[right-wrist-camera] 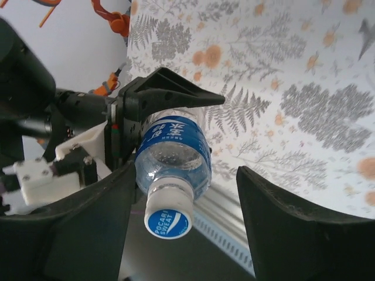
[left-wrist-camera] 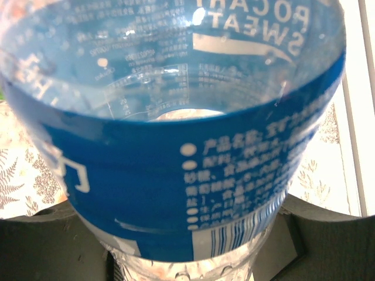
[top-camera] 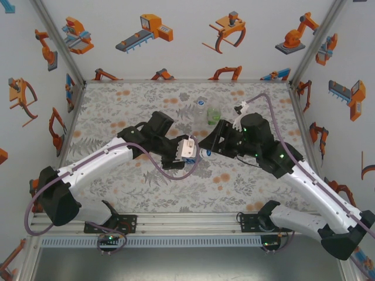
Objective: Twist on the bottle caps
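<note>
- Left gripper has its jaws clamped on the body of the blue-label bottle, holding it on its side above the patterned surface.
- In the left wrist view the bottle is so close that its neck and base are cut off, and the fingers show in the lower corners.
- The cap, white with a blue printed top, sits on the bottle's neck. How far it is threaded on, I can't tell.
- Right gripper has its jaws spread around the cap. The right finger is well clear. The left finger is just beside it, and contact is hard to judge.
- At the back, a clear bottle and a green bottle stand upright side by side, their tops too small to read.
</note>
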Available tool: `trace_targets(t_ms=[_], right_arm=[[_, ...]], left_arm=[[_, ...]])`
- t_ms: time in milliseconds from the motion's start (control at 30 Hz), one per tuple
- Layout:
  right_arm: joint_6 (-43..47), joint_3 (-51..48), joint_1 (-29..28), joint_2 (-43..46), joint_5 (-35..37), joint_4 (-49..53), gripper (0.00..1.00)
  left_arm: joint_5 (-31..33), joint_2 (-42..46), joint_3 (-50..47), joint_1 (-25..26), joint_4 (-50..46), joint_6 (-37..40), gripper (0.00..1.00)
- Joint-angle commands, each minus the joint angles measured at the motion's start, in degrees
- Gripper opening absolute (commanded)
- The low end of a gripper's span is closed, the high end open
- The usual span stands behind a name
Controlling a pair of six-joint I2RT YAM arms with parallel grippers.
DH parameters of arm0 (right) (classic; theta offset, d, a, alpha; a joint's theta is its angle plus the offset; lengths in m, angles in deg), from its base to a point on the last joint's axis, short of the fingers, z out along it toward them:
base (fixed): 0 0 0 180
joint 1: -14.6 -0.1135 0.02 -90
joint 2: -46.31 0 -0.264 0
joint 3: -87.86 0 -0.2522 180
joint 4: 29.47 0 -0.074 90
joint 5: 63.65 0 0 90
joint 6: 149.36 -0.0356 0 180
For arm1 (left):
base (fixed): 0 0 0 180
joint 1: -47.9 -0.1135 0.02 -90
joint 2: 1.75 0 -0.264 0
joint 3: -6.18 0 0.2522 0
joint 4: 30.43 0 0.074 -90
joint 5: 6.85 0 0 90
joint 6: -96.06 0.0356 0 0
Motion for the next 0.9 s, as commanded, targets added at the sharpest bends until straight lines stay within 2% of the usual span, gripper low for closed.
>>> trace_targets(t_ms=[0,200,400,467,567,867], right_arm=[[18.59,3.18,-0.09,3.27,0.42,-0.85,0.64],[49.99,4.63,-0.1,3.78,-11.91,-0.49,0.65],[79.42,7.82,-0.1,2.4,-26.57,6.14,0.63],[86.83,7.32,-0.1,2.75,-29.01,7.75,0.63],[91.61,5.45,-0.1,3.46,-28.08,6.52,0.61],[91.94,2.04,-0.1,3.34,-28.18,2.55,0.48]], left_arm=[[-3.07,0.58,1.1,0.07,1.09,0.28,0.0],[-3.4,0.83,1.09,0.09,0.79,0.47,0.0],[-3.95,0.68,1.26,0.27,0.15,0.86,0.0],[-4.11,0.76,1.26,0.29,-0.07,1.02,0.0],[-4.54,0.73,1.34,0.35,-0.17,1.03,0.0],[-4.91,0.98,1.4,0.45,-0.51,1.39,0.0]])
